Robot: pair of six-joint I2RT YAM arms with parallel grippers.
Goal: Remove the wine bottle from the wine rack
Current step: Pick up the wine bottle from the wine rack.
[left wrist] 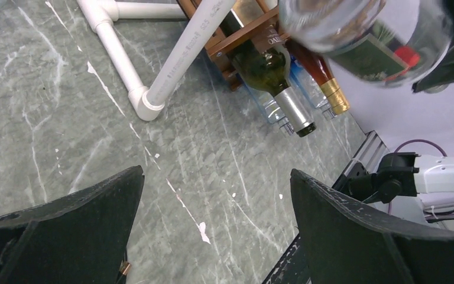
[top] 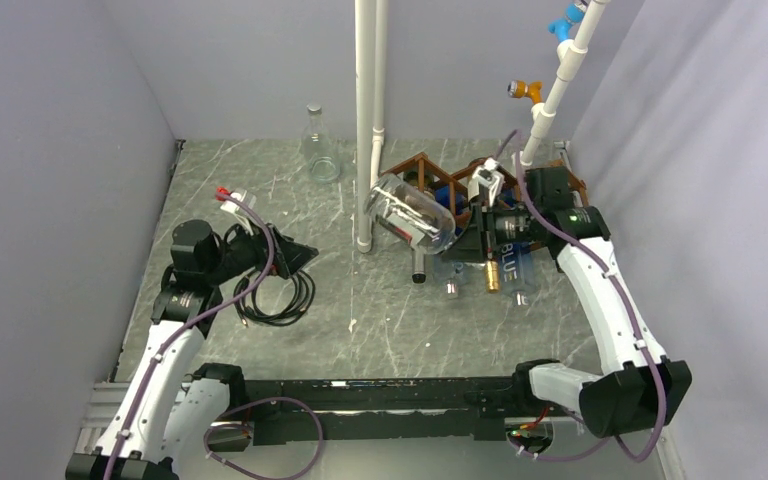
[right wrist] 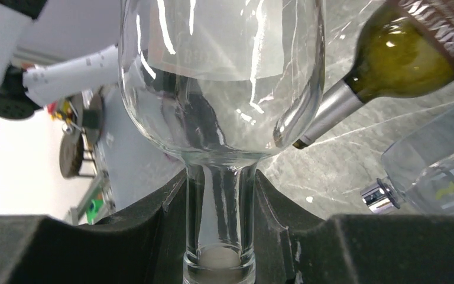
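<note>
Identify the wine bottle point(top: 412, 215) by its clear glass, the wine rack point(top: 420, 162) by its brown wood, and the counter point(top: 380, 320) by its grey, white-veined marbling.

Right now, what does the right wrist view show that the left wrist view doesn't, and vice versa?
Only the right wrist: the right pincer shut on the clear wine bottle's neck. Only the left wrist: the open left pincer, the white pipe, the wine rack. Both: that bottle's body and the green bottle with a silver capsule.
</note>
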